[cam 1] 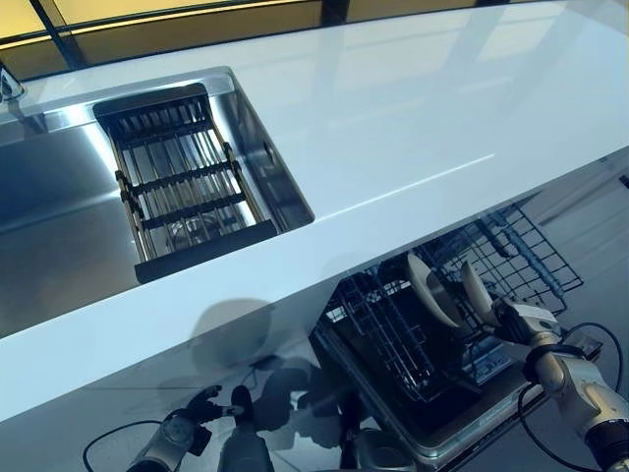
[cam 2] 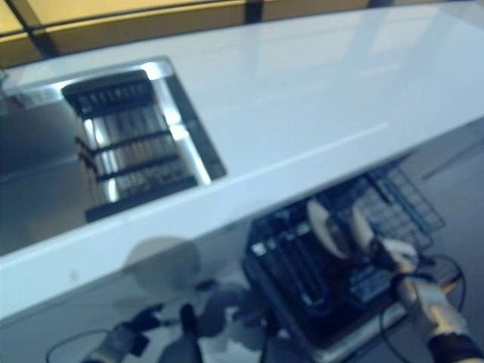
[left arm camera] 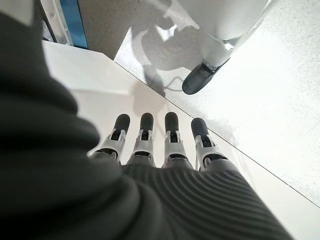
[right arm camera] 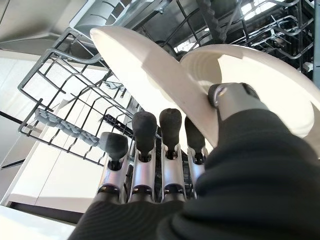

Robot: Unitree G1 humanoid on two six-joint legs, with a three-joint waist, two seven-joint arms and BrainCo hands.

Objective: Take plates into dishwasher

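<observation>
right robot hand (cam 1: 523, 320): at about 4 o'clock in the head views, down in the dishwasher rack; thumb and fingers pinch the rim of the near plate.
near plate (right arm camera: 260, 85): cream, standing on edge in the rack, held by the right robot hand.
second plate (right arm camera: 145, 65): cream, upright just beside the near plate on its 9 o'clock side, overlapping it in the right wrist view; whether they touch cannot be told.
dishwasher rack (cam 1: 393, 334): dark wire basket pulled out below the counter edge, at 5 o'clock.
left robot hand (left arm camera: 155, 145): low at 7 o'clock in the head views; fingers straight and relaxed, holding nothing, over a pale panel and the speckled floor (left arm camera: 280, 100).
counter (cam 1: 423, 128): white, glossy, running across the middle.
sink (cam 1: 59, 216): steel, at 9 o'clock, with a dark drainer rack (cam 1: 182, 187) in its 3 o'clock end.
writing: none readable.
</observation>
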